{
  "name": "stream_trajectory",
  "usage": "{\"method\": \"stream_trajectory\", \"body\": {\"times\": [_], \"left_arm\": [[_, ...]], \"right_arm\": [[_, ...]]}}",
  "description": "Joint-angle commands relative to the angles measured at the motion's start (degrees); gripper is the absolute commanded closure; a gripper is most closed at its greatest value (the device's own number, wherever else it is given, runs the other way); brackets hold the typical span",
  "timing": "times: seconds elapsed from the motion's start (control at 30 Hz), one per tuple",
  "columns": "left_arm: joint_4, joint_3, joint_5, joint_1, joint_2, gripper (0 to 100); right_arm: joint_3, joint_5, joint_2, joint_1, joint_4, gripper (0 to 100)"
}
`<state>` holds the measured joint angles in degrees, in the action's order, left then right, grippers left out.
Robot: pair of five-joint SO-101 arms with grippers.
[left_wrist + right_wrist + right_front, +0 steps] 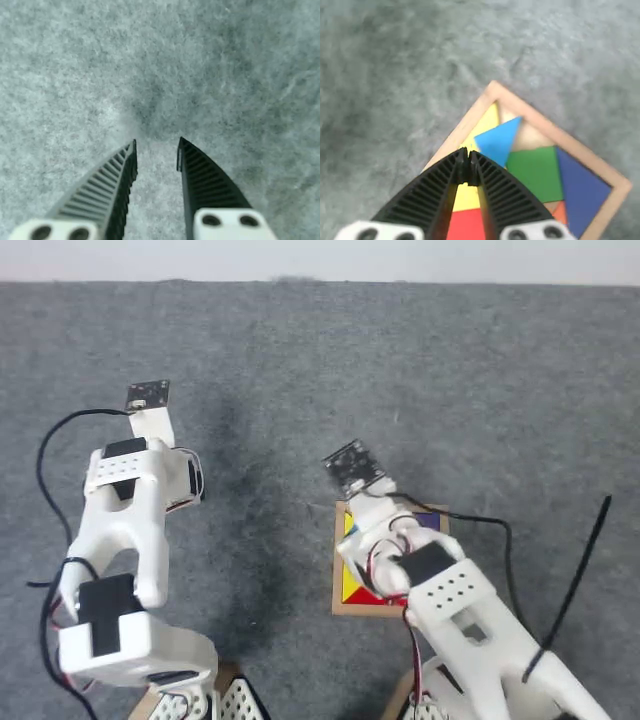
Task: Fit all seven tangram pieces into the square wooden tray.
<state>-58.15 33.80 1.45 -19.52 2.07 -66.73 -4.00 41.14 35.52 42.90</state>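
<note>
Presently the right gripper (469, 165) hangs with its fingers pressed together on nothing, just over the yellow piece (487, 127) in the wooden tray (466, 117), beside the light blue triangle (497, 140). The left gripper (156, 145) is spread apart above the grey mat (150, 60), well away from the tray.

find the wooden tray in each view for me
high view: wooden tray right of centre, low, partly covered by the right arm.
left wrist view: left gripper over grey mat.
right wrist view: wooden tray corner-on, just beyond the shut right gripper.
shared landmark: yellow piece along the tray's rim near one corner.
</note>
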Motion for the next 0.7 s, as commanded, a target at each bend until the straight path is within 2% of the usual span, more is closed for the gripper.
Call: {"method": "stream_trajectory", "body": {"times": [0.0, 0.4, 0.67], "left_arm": [[0.62, -0.04, -0.7, -0.44, -2.55, 87], [0.88, 0.75, -0.62, -0.26, -2.55, 87], [1.23, 0.84, -0.53, -0.26, -2.55, 87]], "right_arm": [[-0.7, -2.73, 2.24, 2.33, 1.63, 99.1], [-2.11, -5.45, 2.15, 2.15, 1.45, 99.1], [-2.2, -7.38, 2.15, -1.45, 0.66, 99.1]]}}
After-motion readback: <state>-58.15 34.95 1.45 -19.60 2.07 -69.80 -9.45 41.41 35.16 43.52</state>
